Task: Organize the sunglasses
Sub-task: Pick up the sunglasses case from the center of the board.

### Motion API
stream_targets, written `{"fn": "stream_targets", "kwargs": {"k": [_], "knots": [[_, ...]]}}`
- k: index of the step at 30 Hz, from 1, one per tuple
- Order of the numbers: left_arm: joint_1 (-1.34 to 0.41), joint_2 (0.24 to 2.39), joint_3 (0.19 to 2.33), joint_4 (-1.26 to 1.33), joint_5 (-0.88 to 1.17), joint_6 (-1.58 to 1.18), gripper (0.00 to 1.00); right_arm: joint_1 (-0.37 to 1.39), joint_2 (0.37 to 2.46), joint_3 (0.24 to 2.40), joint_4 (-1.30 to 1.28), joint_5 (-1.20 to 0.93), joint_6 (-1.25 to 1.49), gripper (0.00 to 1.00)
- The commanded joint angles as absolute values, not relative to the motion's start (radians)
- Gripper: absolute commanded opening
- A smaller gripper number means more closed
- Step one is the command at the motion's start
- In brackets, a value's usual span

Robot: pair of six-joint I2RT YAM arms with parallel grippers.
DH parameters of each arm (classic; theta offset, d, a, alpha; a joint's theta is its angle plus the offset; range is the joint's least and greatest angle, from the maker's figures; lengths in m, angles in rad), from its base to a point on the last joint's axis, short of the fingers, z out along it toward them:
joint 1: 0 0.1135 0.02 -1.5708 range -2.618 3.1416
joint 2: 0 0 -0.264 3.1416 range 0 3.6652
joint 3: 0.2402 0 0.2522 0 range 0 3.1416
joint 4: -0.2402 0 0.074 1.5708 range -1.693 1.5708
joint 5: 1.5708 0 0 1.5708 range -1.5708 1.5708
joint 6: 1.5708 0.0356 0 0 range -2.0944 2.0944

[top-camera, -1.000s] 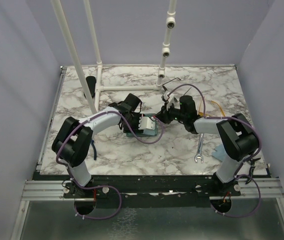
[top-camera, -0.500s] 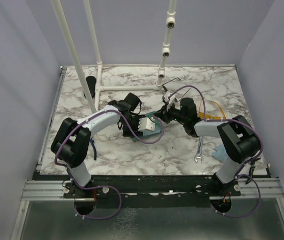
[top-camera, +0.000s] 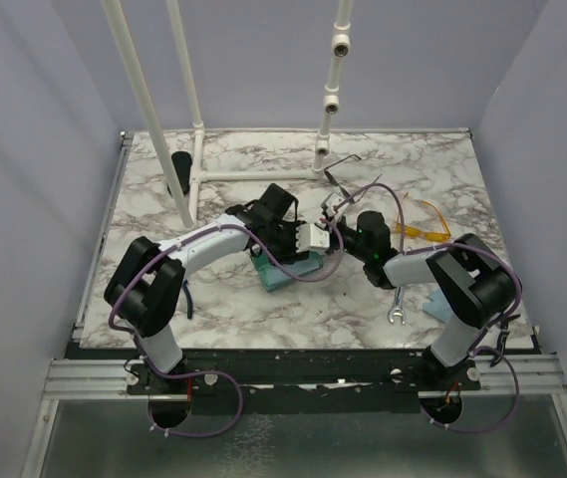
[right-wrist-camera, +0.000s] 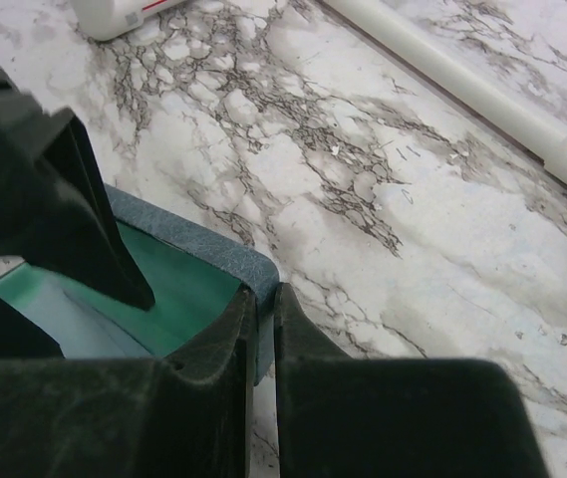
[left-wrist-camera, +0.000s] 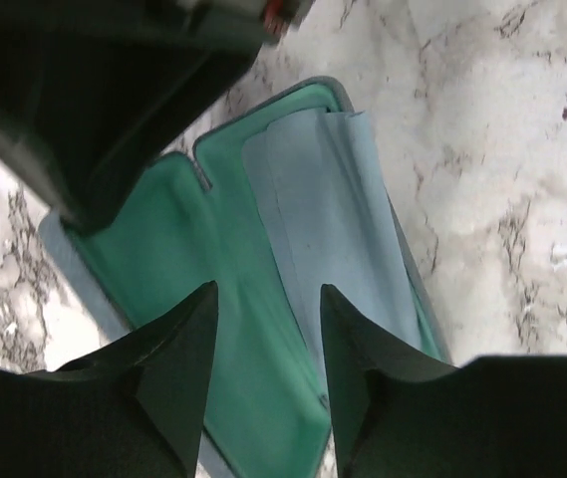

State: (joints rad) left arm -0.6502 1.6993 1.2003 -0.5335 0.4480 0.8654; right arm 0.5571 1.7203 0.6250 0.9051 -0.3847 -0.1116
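The thin dark wire-frame sunglasses (top-camera: 341,169) lie at the back of the marble table, and the yellow-orange sunglasses (top-camera: 425,221) lie at the right. Both are clear of the arms. The blue-grey case (top-camera: 281,274) lies open in the middle, showing its green lining (left-wrist-camera: 163,259) and a light blue cloth (left-wrist-camera: 323,219) inside. My left gripper (left-wrist-camera: 268,299) hovers open over that lining with nothing between its fingers. My right gripper (right-wrist-camera: 263,299) is shut on the case's blue-grey rim (right-wrist-camera: 203,244) at a corner.
A black oval case (top-camera: 180,171) stands at the back left by the white pipe frame (top-camera: 253,171). A wrench (top-camera: 399,299) and a small blue cloth (top-camera: 432,302) lie near my right arm's base. The two grippers nearly touch over the case.
My right gripper has barely moved and its jaws have closed on the case's rim. The left gripper has shifted right over the case, which has turned slightly.
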Motion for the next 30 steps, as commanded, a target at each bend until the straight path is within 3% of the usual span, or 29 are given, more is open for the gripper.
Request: {"fn": "stream_targets", "kwargs": {"k": [1, 13, 22, 30], "knots": [[-0.713, 1.717, 1.129, -0.338, 0.341, 0.787, 0.45, 0.581, 1.712, 0.581, 1.040, -0.327, -0.057, 0.01], [-0.823, 1.738, 1.079, -0.275, 0.225, 0.802, 0.48, 0.588, 1.744, 0.535, 1.150, -0.308, -0.002, 0.00], [-0.782, 1.695, 1.288, -0.665, 0.327, 0.850, 0.54, 0.588, 1.740, 0.520, 1.171, -0.284, -0.021, 0.01], [-0.664, 1.635, 1.305, -0.739, 0.388, 0.804, 0.56, 0.587, 1.746, 0.520, 1.183, -0.284, -0.020, 0.00]]}}
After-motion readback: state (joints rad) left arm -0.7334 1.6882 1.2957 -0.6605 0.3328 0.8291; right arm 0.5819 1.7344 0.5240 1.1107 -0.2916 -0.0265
